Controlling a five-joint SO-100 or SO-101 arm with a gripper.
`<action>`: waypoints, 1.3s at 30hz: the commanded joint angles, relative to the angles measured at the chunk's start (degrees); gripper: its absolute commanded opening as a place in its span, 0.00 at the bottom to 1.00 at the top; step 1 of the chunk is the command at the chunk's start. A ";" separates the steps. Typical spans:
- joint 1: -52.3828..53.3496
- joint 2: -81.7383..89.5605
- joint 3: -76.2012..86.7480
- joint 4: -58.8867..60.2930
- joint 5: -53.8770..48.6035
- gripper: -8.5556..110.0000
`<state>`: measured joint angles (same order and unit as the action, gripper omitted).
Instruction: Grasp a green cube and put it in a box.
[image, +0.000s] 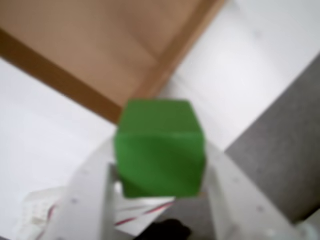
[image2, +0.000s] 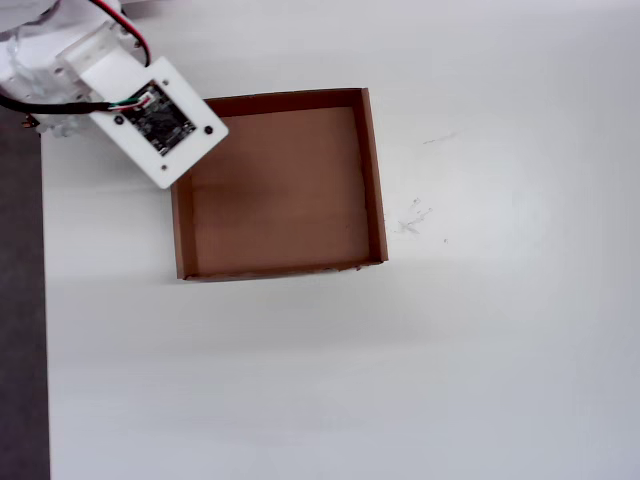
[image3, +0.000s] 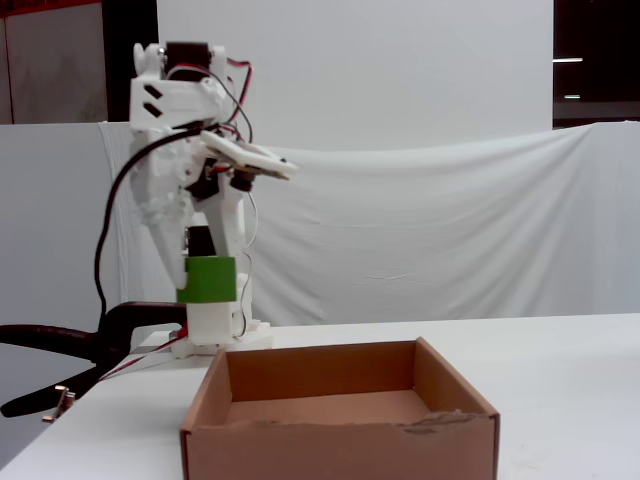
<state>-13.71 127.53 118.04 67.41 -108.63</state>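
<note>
A: Looking at the wrist view, the gripper (image: 160, 192) has the green cube (image: 160, 152) pinched between its white fingers (image: 87, 200), hanging over a corner of the box (image: 100, 40).

B: Overhead the arm hides the cube, only the cardboard box (image2: 372, 170) near the tabletop's (image2: 500, 350) far-left corner shows. The fixed view has the cube (image3: 210, 279) up in the air, above the box's (image3: 330, 440) left wall.

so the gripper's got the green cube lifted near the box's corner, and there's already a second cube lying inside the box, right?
Not quite. The gripper does hold the green cube lifted near a corner of the box, but the overhead view shows the box empty; no second cube lies in it.
</note>
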 joint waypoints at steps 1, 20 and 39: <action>-2.20 3.08 -0.18 0.44 2.37 0.18; -9.32 -15.91 -4.66 -13.01 4.48 0.18; -11.69 -29.36 -0.62 -22.32 4.57 0.18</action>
<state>-25.05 97.82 117.86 46.58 -104.24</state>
